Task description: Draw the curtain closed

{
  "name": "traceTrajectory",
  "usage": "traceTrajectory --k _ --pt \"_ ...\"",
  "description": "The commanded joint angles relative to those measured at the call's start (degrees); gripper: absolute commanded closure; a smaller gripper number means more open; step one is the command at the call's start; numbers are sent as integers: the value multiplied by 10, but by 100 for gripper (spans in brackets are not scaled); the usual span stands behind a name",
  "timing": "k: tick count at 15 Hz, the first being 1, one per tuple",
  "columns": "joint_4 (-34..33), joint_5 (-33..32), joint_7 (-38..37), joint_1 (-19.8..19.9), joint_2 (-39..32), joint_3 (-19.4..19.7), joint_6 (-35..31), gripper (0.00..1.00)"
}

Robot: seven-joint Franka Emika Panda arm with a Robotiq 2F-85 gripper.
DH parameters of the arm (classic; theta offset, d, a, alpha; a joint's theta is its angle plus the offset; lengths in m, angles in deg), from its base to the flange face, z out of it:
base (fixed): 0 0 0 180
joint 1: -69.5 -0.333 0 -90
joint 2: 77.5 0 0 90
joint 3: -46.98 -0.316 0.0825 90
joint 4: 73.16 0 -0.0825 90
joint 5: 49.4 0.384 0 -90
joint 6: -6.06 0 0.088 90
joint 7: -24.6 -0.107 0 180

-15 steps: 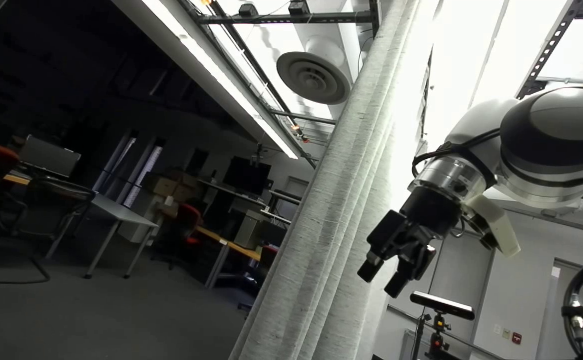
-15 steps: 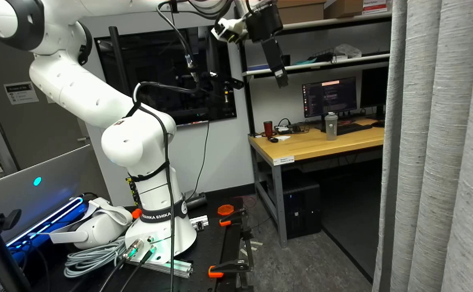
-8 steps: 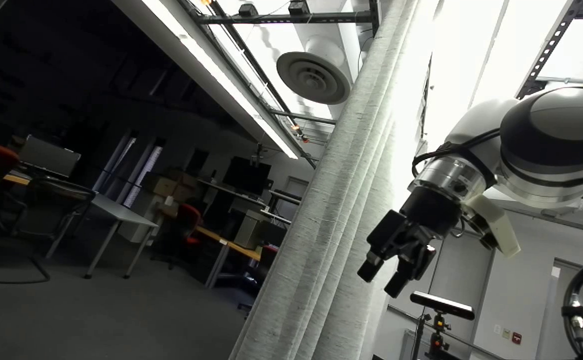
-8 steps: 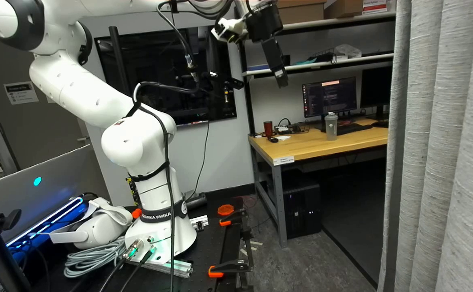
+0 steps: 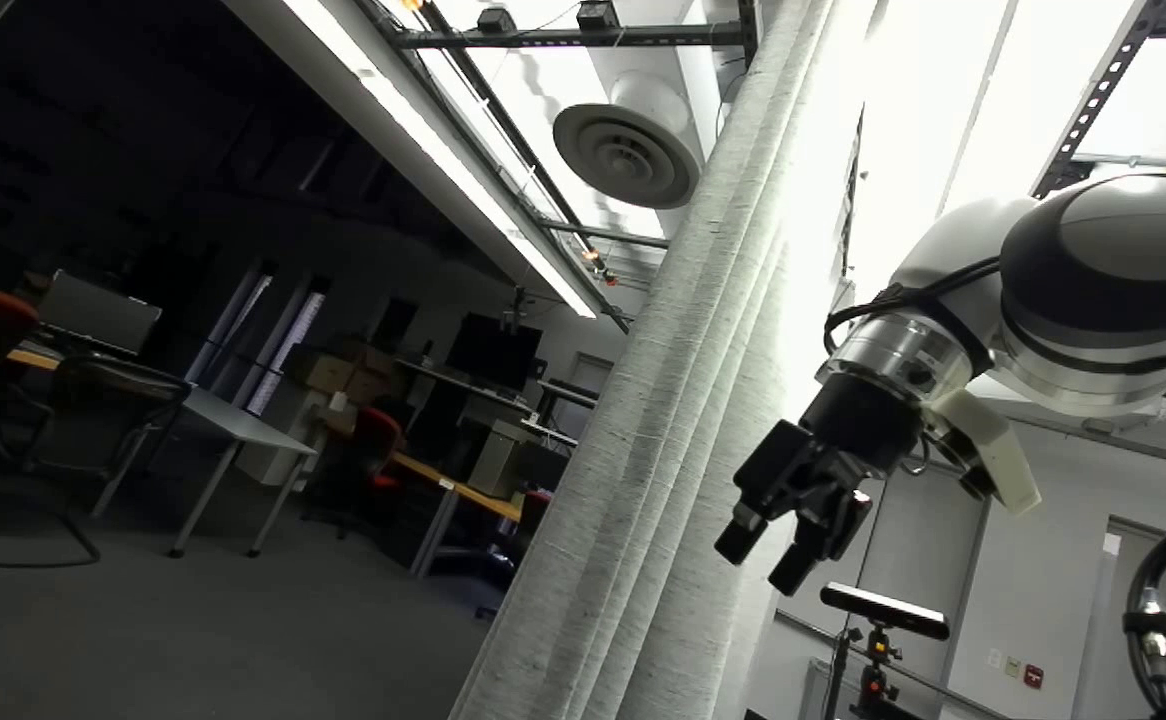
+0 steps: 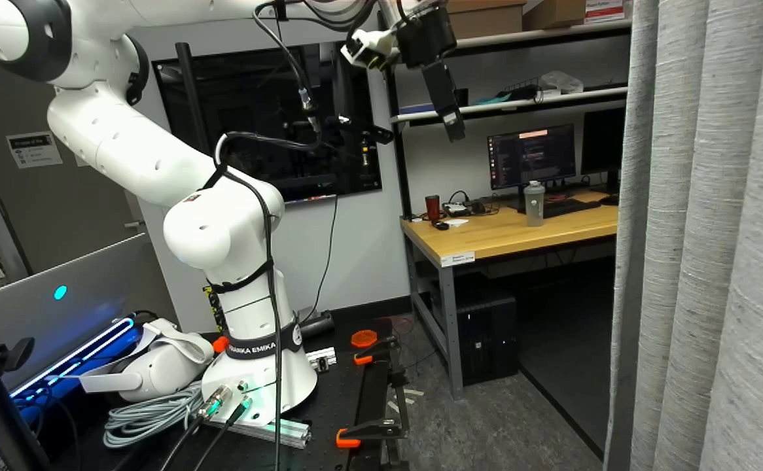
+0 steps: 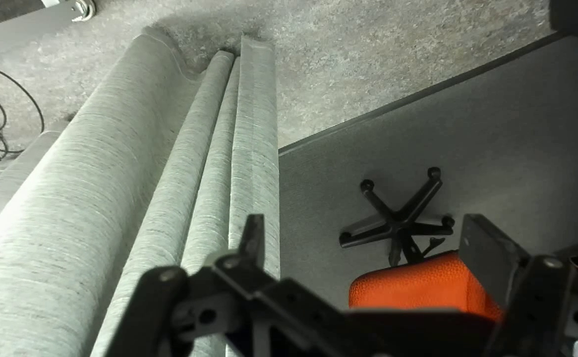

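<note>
The curtain is tall, pale grey fabric with long vertical pleats. It hangs at the right side in an exterior view, and its pleats and hem fill the left half of the wrist view. My gripper is open and empty, pointing downward at the end of the raised arm. In an exterior view the gripper is left of the curtain. In the wrist view the fingers of the gripper are wide apart; the left finger overlaps the curtain's edge in the picture. No grip on the fabric shows.
An orange office chair stands on the floor beyond the curtain's edge. A wooden desk with monitors stands behind the arm. A camera on a stand is below the gripper. A cable hangs along the arm.
The arm and gripper have not moved. In an exterior view the curtain's edge swayed slightly right, then back left. In an exterior view its lower edge has shifted slightly left.
</note>
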Motion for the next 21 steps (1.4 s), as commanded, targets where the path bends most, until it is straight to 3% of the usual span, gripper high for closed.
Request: traceTrajectory --k 1,9,10,13,14,21 --pt "-1 4 4 7 0 -5 1 0" --pt "1 2 -3 10 1 -8 -3 0" --pt "-9 -2 -3 15 -45 -8 -41 0" --pt "-19 -11 1 24 -79 -3 -65 0" --pt "0 -2 3 15 -43 -3 -52 0" --pt "-1 -3 3 17 -50 -3 -56 0"
